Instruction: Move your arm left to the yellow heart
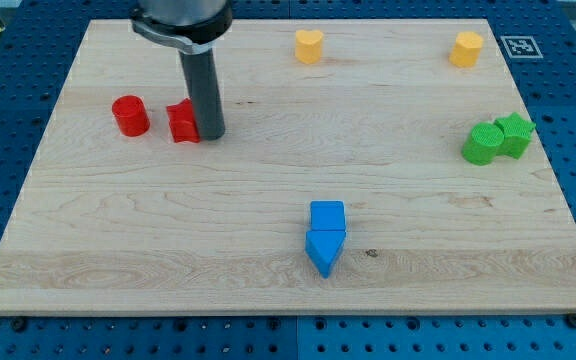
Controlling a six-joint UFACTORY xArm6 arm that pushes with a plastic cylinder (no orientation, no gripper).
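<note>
The yellow heart (309, 46) sits near the view's top, a little right of centre. My tip (211, 135) rests on the board in the upper left part, touching the right side of a red block (182, 122) whose shape is partly hidden by the rod. The tip is left of and below the yellow heart, well apart from it.
A red cylinder (130, 115) stands left of the red block. A yellow hexagon (466, 48) is at the top right. A green cylinder (482, 144) and green star (514, 133) touch at the right edge. A blue cube (327, 216) and blue pointed block (324, 250) touch at the lower centre.
</note>
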